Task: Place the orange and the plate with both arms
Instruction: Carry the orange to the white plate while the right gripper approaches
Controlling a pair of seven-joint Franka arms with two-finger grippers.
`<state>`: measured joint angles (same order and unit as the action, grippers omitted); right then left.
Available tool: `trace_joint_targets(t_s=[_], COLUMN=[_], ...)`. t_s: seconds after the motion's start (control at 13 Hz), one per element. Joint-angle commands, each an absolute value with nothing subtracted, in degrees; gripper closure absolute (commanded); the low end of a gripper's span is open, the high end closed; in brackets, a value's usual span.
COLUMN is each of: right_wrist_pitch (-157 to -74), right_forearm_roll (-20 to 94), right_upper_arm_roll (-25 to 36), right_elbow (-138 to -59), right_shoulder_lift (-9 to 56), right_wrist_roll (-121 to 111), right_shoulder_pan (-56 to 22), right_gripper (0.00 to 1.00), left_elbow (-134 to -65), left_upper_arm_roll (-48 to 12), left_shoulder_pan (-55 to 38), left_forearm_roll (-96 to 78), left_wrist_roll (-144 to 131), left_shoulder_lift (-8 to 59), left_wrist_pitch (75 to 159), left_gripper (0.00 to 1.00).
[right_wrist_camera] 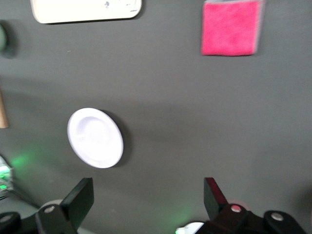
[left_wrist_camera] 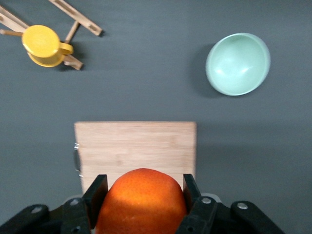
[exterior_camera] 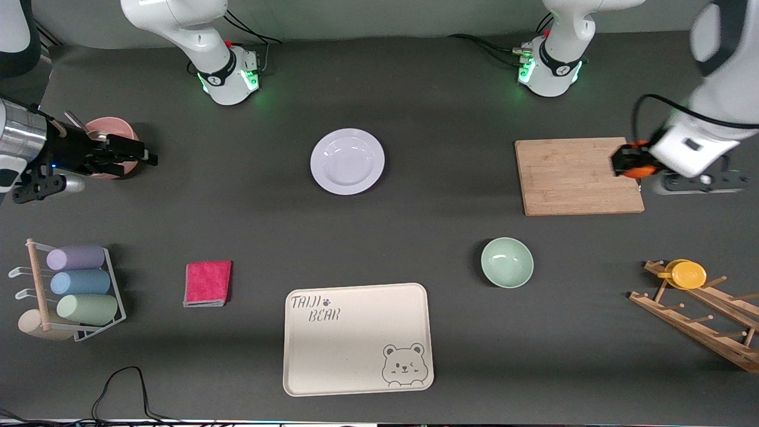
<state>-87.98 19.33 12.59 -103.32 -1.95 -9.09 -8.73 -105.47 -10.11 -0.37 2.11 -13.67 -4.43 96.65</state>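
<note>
Left gripper (exterior_camera: 630,163) up over the edge of the cutting board (exterior_camera: 575,175), clenched on the orange (left_wrist_camera: 142,200). Right gripper (exterior_camera: 139,155) over the pink cup (exterior_camera: 114,131), jaws spread wide, holding nothing. Plate (exterior_camera: 347,161) flat on the table between both bases, nearer the front camera than them.

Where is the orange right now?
In the front view, the orange is clamped in the left gripper, over the cutting board's edge toward the left arm's end of the table.
</note>
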Motion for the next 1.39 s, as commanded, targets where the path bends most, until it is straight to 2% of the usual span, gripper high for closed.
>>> trace_joint_targets(t_s=[0.0, 0.23, 0.46, 0.77, 1.0, 1.31], right_wrist_pitch=[-89.6, -90.5, -90.6, -89.6, -89.7, -92.2], right_forearm_roll=[26.3, 33.4, 40.5, 44.3, 45.3, 47.7], right_upper_arm_roll=[13.3, 15.2, 19.3, 23.1, 23.9, 24.0], right_elbow=[-108.0, -113.0, -117.8, -120.9, -122.2, -128.1], right_shoulder_lift=[-3.3, -3.7, -2.9, -0.6, -0.3, -0.4], right_wrist_roll=[-10.9, -15.7, -20.8, -26.6, -27.8, -32.9], right_shoulder_pan=[-9.3, -9.4, -9.3, -9.1, -9.3, -9.2], right_gripper=[0.0, 0.0, 0.0, 0.0, 0.0, 0.0], left_elbow=[-99.9, -92.9, -84.4, -75.1, -74.8, -75.3], left_upper_arm_roll=[-17.9, -25.9, -26.1, -25.6, -25.6, -24.8], left_shoulder_pan=[-4.4, -11.1, -24.8, -37.9, -43.2, -46.3], left_forearm_roll=[2.4, 4.6, 12.1, 19.3, 23.1, 26.0], left_wrist_roll=[-31.0, -51.6, -69.9, -82.7, -88.4, -91.3], left_shoulder_lift=[-0.7, 9.1, 21.4, 34.3, 40.4, 46.8], left_wrist_pitch=[94.7, 97.7, 101.1, 103.5, 109.2, 115.4], left_gripper=[0.36, 0.36, 0.38, 0.39, 0.39, 0.39])
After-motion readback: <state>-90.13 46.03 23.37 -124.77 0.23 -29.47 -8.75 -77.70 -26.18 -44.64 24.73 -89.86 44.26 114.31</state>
